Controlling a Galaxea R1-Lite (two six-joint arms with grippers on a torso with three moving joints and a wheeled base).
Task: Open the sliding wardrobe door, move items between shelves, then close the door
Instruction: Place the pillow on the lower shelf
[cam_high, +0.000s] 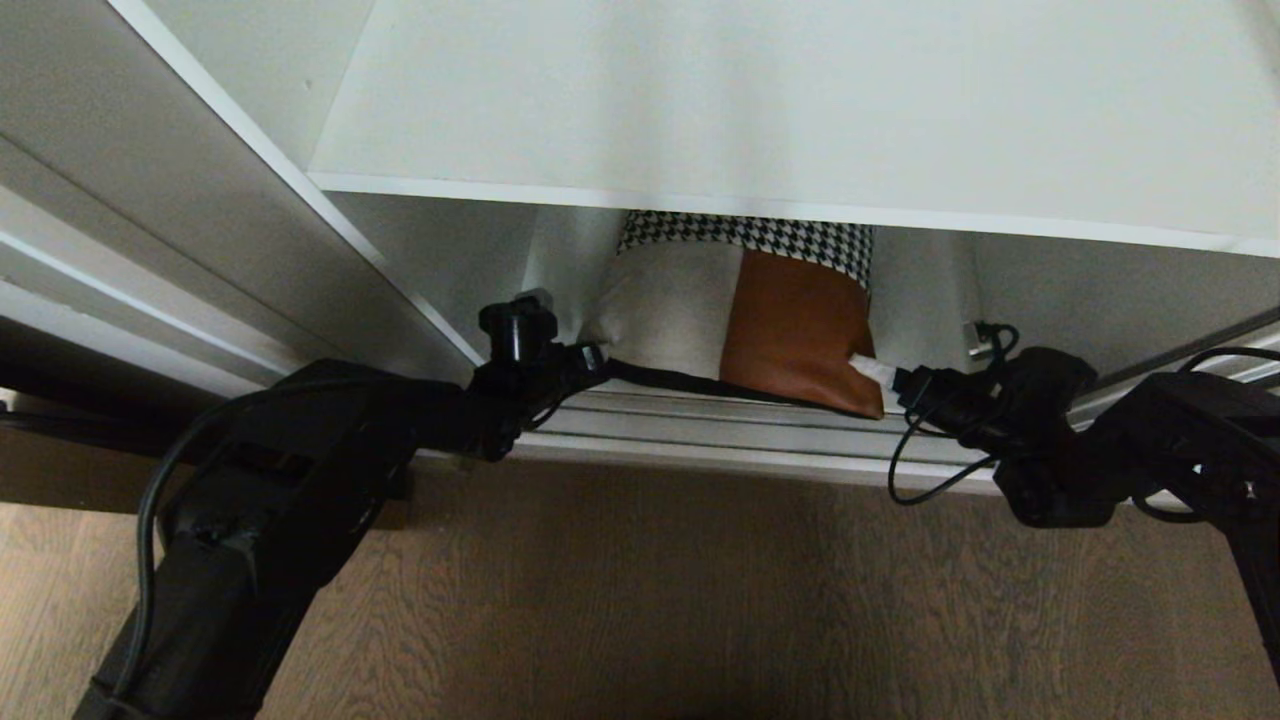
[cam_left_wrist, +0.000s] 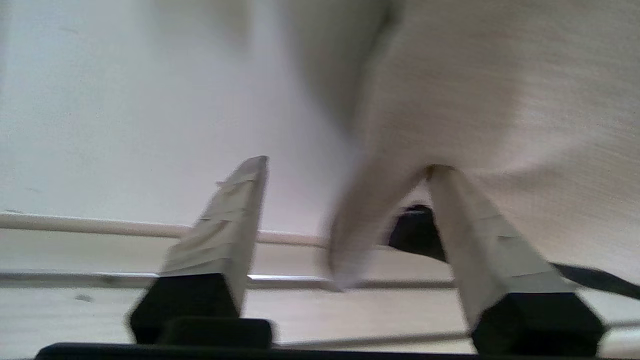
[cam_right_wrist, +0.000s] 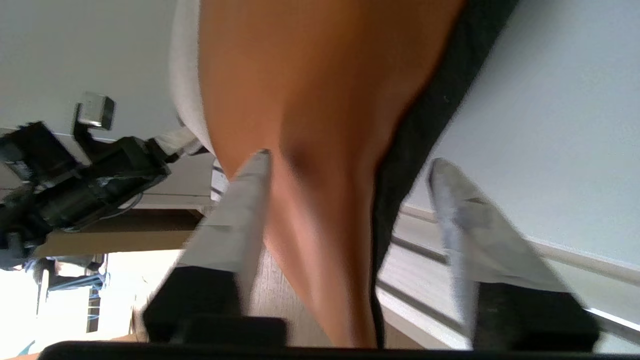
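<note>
The patchwork cushion (cam_high: 740, 310) leans in the compartment under a white shelf (cam_high: 800, 120), with houndstooth on top, beige on the left and brown leather on the right. Its lower edge rests by the door track. My left gripper (cam_high: 598, 358) is at its lower left corner. In the left wrist view this gripper (cam_left_wrist: 347, 165) is open, with the beige corner (cam_left_wrist: 500, 90) between the fingers. My right gripper (cam_high: 875, 372) is at the lower right corner, open (cam_right_wrist: 350, 157) around the leather and black backing (cam_right_wrist: 320, 90). The sliding wardrobe door (cam_high: 150, 190) stands aside on the left.
Silver door tracks (cam_high: 720, 425) run along the wardrobe's front edge just below the cushion. Grey-brown wood-grain floor (cam_high: 640, 600) lies in front. My left arm (cam_right_wrist: 75, 185) shows in the right wrist view, beyond the cushion.
</note>
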